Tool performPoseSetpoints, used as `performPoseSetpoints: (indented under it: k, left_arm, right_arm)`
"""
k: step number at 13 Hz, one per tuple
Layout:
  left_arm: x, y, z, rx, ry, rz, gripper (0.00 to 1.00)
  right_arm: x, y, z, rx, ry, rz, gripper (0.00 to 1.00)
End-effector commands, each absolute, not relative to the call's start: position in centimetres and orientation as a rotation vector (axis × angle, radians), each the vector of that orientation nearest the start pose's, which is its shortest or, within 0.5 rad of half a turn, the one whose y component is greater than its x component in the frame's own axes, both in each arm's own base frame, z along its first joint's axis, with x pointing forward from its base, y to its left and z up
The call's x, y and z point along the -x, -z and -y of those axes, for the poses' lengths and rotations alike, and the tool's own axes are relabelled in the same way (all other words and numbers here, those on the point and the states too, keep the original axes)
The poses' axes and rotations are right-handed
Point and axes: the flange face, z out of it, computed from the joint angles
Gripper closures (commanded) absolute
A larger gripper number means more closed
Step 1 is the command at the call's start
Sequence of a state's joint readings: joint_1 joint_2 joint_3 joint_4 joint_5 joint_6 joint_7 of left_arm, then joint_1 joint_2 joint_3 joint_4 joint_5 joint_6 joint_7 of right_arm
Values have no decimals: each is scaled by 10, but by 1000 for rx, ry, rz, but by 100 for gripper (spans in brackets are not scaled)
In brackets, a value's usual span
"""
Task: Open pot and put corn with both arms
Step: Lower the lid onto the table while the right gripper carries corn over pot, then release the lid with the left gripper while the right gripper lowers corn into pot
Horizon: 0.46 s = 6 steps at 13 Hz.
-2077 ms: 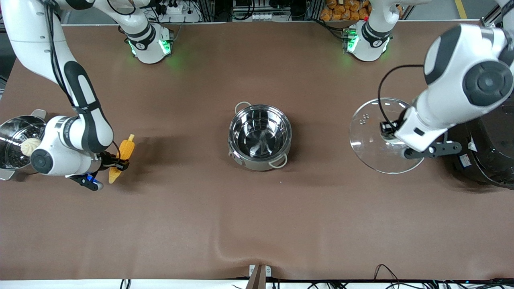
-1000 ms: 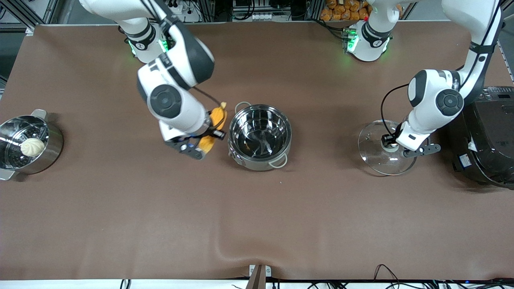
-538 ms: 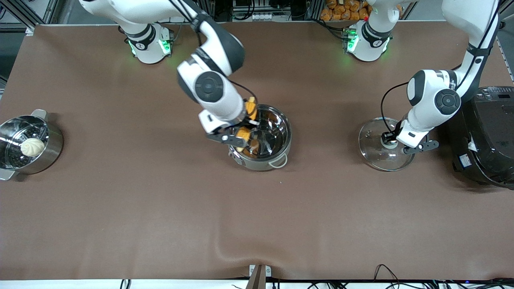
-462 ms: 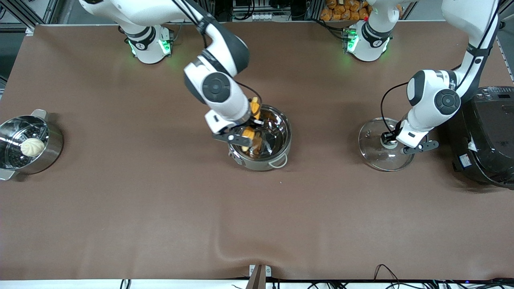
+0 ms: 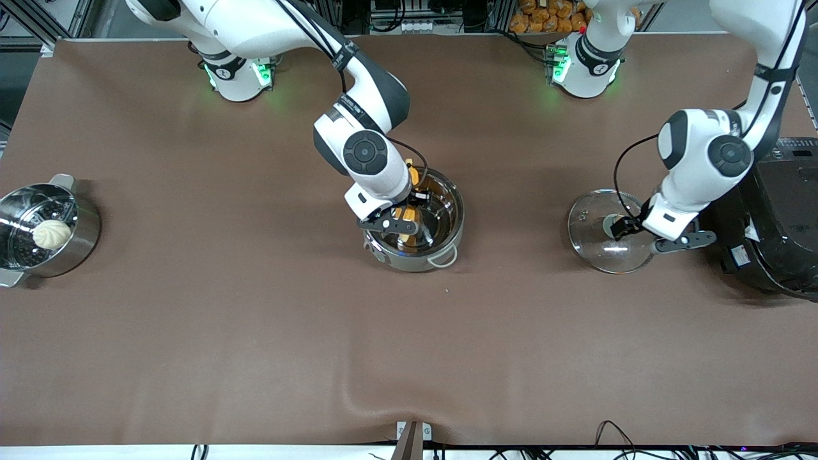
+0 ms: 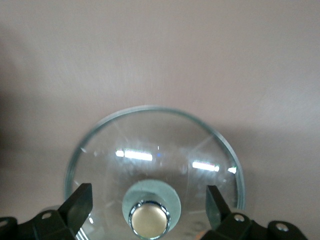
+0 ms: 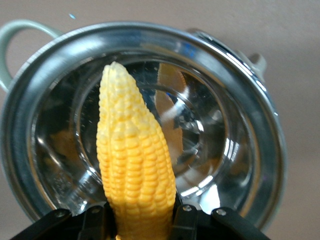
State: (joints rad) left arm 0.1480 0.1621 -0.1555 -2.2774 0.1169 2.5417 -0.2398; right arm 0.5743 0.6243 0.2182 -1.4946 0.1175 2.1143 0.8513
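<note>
A: Any writing legible?
B: None. The pot [image 5: 414, 219] sits mid-table, lid [image 5: 604, 231] beside it toward the left arm's end.
A: Grippers?
B: Right gripper [image 5: 405, 217] over the pot, pinching the corn [image 7: 134, 175]. Left gripper [image 6: 150, 212] open above the lid's knob [image 6: 149, 218], not touching.

Corn [image 7: 134, 165]: yellow-orange, rows of small kernels, in my right claw [image 7: 142, 220], which is black. Pot [image 5: 447, 214]: shiny steel, pale loop handles. Lid [image 6: 165, 145]: clear glass, silver, pale-gold-topped knob [image 6: 149, 218]. Surface [image 5: 255, 332]: plain brown. My arms: white with black joints.
</note>
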Motion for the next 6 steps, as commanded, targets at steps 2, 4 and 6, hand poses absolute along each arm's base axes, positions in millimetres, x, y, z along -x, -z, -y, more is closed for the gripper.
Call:
performPoseSetpoints:
  k: [2, 4, 6]
  left_arm:
    - [-548, -382, 3, 3048, 258, 133, 0]
    - [-558, -420, 4, 3036, 205, 131, 0]
    - [-567, -459, 4, 3035, 122, 130, 0]
  right_arm:
    - [-515, -304, -502, 2969, -169, -180, 4]
    - [-516, -304, -501, 2969, -165, -177, 0]
    - [-521, -311, -497, 2955, -164, -205, 0]
